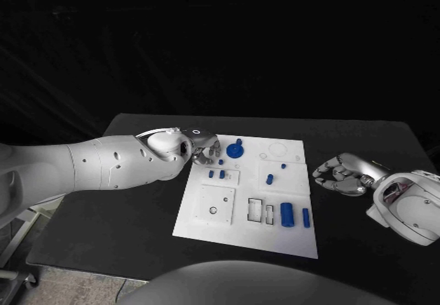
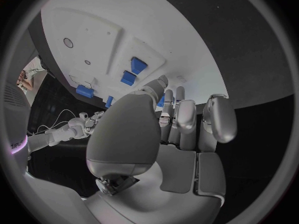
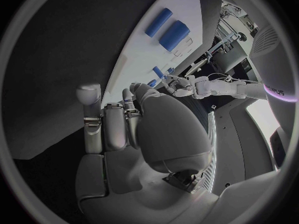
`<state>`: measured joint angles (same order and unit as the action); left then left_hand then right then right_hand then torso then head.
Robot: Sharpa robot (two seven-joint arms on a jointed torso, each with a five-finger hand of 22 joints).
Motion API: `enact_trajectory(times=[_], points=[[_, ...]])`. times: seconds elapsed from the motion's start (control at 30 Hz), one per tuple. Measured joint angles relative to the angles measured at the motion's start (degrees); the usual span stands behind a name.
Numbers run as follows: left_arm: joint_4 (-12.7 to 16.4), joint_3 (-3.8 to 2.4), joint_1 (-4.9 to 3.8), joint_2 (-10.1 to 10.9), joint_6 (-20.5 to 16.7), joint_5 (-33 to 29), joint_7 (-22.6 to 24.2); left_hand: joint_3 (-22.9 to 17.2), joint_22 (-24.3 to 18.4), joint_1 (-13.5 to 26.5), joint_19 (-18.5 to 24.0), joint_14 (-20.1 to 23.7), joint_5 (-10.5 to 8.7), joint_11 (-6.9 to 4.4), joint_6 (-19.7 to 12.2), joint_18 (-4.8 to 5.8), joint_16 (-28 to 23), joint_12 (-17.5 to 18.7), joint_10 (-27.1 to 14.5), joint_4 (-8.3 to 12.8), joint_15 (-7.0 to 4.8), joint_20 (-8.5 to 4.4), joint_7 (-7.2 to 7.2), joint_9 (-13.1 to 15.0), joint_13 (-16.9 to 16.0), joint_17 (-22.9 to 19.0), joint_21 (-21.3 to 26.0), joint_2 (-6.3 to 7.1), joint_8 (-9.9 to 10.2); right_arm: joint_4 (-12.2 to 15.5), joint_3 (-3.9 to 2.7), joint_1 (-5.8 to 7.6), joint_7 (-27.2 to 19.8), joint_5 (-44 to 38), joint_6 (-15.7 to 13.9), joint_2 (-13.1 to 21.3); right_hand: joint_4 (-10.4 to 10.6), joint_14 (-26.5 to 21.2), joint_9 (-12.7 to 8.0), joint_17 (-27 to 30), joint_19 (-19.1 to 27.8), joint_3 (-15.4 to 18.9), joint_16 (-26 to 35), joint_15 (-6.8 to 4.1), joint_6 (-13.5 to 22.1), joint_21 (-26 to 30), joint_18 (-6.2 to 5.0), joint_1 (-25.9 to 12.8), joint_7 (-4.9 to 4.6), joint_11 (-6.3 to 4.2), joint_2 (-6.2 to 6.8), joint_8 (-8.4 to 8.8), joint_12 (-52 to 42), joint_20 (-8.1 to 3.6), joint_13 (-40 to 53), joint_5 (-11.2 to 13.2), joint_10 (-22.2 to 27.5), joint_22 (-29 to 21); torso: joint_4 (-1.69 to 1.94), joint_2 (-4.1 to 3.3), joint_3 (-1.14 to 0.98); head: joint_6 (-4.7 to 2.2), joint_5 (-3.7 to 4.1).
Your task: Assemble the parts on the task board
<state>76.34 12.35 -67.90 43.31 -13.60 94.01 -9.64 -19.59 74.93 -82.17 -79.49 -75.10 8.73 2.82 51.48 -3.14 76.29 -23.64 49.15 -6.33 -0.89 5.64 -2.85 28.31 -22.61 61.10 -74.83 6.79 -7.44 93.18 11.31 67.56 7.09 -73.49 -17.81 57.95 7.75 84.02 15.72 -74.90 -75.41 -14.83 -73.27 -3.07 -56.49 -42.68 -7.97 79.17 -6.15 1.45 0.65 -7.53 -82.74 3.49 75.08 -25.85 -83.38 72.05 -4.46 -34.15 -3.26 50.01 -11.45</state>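
The left hand hovers over the far left corner of the white board, fingers apart, holding nothing. The blue pieces lie on the board: a round piece just beside the fingers, two cylinders near the front edge. Reaching down, the fingers could knock the small pegs out of place. The right hand rests off the board's right edge, fingers curled, empty.

No text, label or number is legible.

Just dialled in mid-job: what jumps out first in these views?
The white task board glows mid-table on black, small blue parts scattered across it. The left hand reaches over its far left corner beside a round blue part; the right hand sits curled off its right edge.
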Motion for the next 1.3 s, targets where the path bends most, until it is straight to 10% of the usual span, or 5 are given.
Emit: enact_trajectory(times=[0.43, 0.63, 0.8, 1.03, 1.3], points=[[-3.5, -0.66, -0.45, 3.3, -12.1, -7.1, 5.5, -3.7, 0.0, -0.9, 26.2, 26.4, -1.44, -0.12, 0.2, -5.0, -21.2, -7.4, -10.6, -2.5, 1.82, 1.62, -0.82, -0.2, -4.3, -24.4, 31.9, 3.0, 0.2, 3.2, -0.07, 7.48, 0.3, -1.3, -0.9, 1.0, -1.5, -0.2, 1.4, 3.0, 2.2, -1.5, 3.9, 0.2, -1.4, 5.6, 0.0, 0.8, 0.71, -0.22, 2.89, -1.58, 21.4, -0.01, -9.3, 0.4, 15.7, -1.4, 0.25, 0.14, 0.29, 0.0, -1.33], [-2.2, -0.4, -0.6, 4.9, -18.4, -22.9, 19.1, -4.5, -0.5, 0.0, 40.6, 38.0, 0.09, -0.63, 0.3, -5.78, -25.3, -11.3, -16.8, -7.1, 3.14, 2.09, -0.89, 0.5, -5.1, -25.5, 44.6, 3.94, -1.2, 3.7, -0.04, 9.87, 1.0, -3.2, -0.6, -1.0, -3.6, -1.3, 5.8, 5.6, 4.0, -3.6, 7.2, 0.16, -3.3, 9.4, -0.9, 1.8, 0.59, 0.96, 5.55, -4.99, 41.4, -0.27, -24.7, -9.7, 27.3, -2.1, 0.68, 0.26, 0.78, 0.0, -0.98], [0.8, -0.11, -0.72, 5.9, -17.7, -42.0, 32.2, 0.8, -2.3, -0.4, 47.2, 44.5, 9.18, -1.88, 1.1, -5.77, -29.3, -15.2, -20.3, -9.5, 1.05, 0.68, 0.13, 4.0, -5.5, -27.7, 50.7, 3.03, -7.0, 2.9, -0.04, 10.37, 1.1, -6.0, 0.2, -4.3, -4.5, -3.4, 9.7, 8.0, 6.6, -4.5, 10.5, -0.08, 0.2, 13.2, -1.5, 1.3, 0.67, 0.98, 6.43, -5.99, 46.4, -0.44, -28.8, -12.7, 31.6, -2.0, 1.21, 0.27, 1.22, 0.0, -0.64], [5.4, 0.2, -0.48, 7.5, -9.9, -68.2, 42.6, 13.1, -8.3, 6.9, 57.0, 57.6, 12.9, 0.89, -9.8, -5.77, -43.4, -12.6, -31.5, -9.9, 4.26, 3.09, -2.37, 0.8, -1.1, -36.4, 61.6, -2.07, -4.3, 1.0, -0.04, 9.57, 1.4, -12.7, 3.0, -8.6, -3.6, -5.4, 10.2, 10.0, 8.7, -5.1, 13.2, 1.02, 6.5, 16.3, -1.8, -1.2, 1.58, 1.94, 8.1, -3.32, 54.3, 0.3, -35.0, -5.3, 39.8, -2.1, 1.81, 0.11, 1.58, 0.0, 0.44], [7.9, 0.41, 0.0, 8.2, -2.8, -82.7, 45.9, 22.0, -21.4, 5.4, 64.4, 67.6, 14.08, -0.68, -15.6, -5.77, -65.6, -2.3, -39.4, -10.4, 5.34, 6.78, -0.99, -10.9, 12.5, -53.9, 71.3, -6.23, 2.5, -2.0, -0.04, 6.84, 2.8, -20.8, 7.3, -11.3, -2.2, -4.9, 6.8, 9.3, 7.6, -4.7, 12.1, 1.64, 7.4, 18.0, -1.8, -2.1, 2.36, 2.7, 8.71, -0.09, 60.9, 1.37, -43.1, 4.3, 40.9, -2.6, 2.1, 0.09, 1.84, 0.0, 1.78]])
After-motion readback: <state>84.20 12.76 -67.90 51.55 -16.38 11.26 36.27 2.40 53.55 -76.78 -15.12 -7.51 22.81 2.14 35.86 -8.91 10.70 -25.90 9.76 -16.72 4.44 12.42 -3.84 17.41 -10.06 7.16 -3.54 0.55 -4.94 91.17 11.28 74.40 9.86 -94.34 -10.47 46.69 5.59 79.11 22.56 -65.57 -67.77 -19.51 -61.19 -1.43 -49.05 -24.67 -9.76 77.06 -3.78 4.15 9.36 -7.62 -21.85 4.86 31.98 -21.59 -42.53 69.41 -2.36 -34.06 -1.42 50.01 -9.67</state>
